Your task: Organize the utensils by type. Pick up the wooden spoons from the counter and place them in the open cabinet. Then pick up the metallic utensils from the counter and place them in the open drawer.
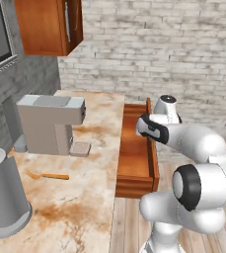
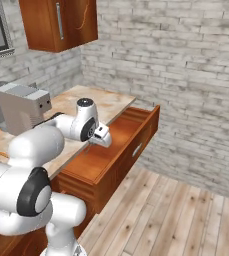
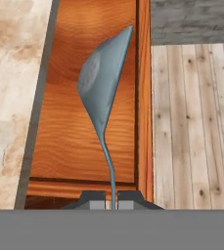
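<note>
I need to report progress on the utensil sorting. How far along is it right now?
In hand: the gripper is shut on a metal spoon, held over the open drawer, whose visible wood bottom looks bare. Left: release the spoon into the drawer, and one wooden fork lies on the counter near the coffee machine. Done: unclear, since the cabinet interior is hidden.

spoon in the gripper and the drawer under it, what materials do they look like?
Spoon: looks like metal, thin and silvery grey-blue with a dull sheen on its bowl; brushed or plain steel can't be told. It is pinched by its slim handle in the shut gripper. Drawer: looks like reddish-brown wood, smooth with wavy grain lines across the bottom, probably varnished.
</note>
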